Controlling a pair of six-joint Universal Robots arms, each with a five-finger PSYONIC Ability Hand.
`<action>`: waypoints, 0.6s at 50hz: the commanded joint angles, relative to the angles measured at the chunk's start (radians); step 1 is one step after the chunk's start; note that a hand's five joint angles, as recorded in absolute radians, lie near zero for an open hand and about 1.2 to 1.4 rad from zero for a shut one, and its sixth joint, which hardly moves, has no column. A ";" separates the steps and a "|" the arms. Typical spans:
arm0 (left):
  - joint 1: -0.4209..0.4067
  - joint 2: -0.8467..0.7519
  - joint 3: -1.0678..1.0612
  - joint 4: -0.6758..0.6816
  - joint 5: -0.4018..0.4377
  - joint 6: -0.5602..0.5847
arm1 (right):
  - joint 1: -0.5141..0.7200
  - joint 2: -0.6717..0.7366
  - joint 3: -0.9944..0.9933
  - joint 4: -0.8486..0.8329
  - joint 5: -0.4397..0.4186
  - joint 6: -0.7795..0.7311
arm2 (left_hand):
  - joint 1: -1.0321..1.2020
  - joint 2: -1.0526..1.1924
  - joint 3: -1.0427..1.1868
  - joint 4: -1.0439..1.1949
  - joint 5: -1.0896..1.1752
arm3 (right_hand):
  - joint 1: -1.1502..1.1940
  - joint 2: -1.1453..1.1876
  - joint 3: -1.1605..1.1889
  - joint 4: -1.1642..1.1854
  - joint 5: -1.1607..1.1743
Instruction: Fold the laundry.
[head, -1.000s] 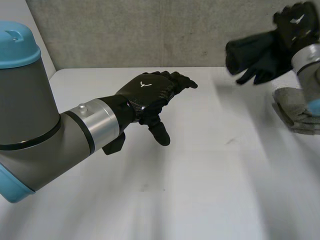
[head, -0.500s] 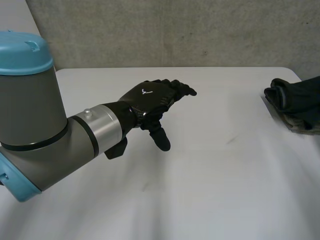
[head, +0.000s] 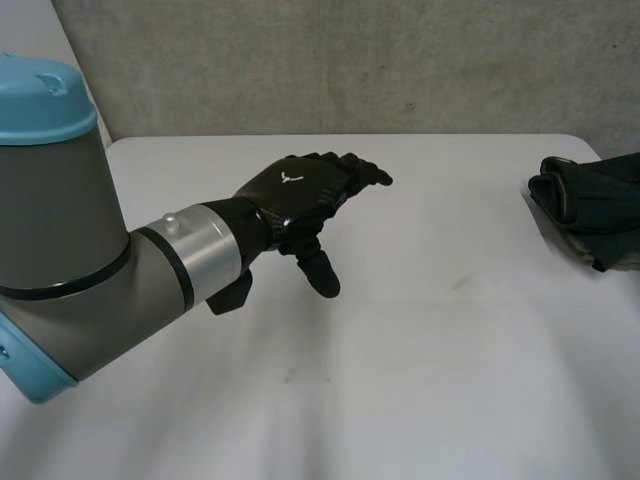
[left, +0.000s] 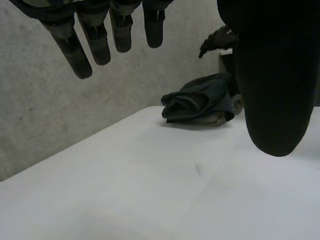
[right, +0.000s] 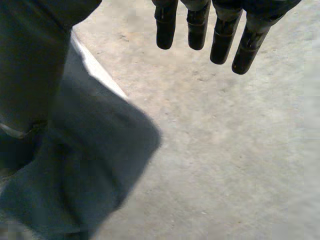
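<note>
A pile of folded laundry (head: 590, 212) lies at the table's right edge, a dark navy garment on top of a grey one. In the left wrist view the pile (left: 197, 102) sits well beyond my left hand's fingertips (left: 90, 37). My left hand (head: 300, 192) hovers open over the middle of the table, fingers straight and thumb hanging down, holding nothing. My right hand (right: 220, 30) is open with straight fingers, and the dark garment (right: 100, 165) lies below its palm, not gripped. The right hand (left: 216, 41) also shows small behind the pile.
The white table (head: 420, 350) spreads wide between my left hand and the pile. A grey concrete wall (head: 350, 60) runs along its far edge. The pile sits close to the table's right edge (right: 95, 65).
The right hand came down from the upper right with the dark garment, laid it on the pile and opened. It has left the head view. The left hand barely moved.
</note>
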 joint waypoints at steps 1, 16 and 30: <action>0.024 0.066 0.007 0.003 -0.007 -0.019 | 0.112 -0.191 -0.015 0.045 0.231 0.042 | 0.004 -0.004 -0.019 -0.011 -0.028 | -0.028 -0.044 -0.032 -0.058 -0.062; 0.127 0.245 -0.071 0.127 -0.359 -0.029 | 0.567 -0.444 0.159 0.131 0.341 0.435 | -0.011 -0.019 -0.034 -0.026 -0.042 | -0.028 -0.044 -0.032 -0.058 -0.062; 0.205 0.245 -0.195 0.149 -0.376 -0.032 | 0.724 -0.458 0.356 0.019 0.490 0.452 | -0.011 -0.019 -0.034 -0.026 -0.042 | -0.028 -0.044 -0.032 -0.058 -0.062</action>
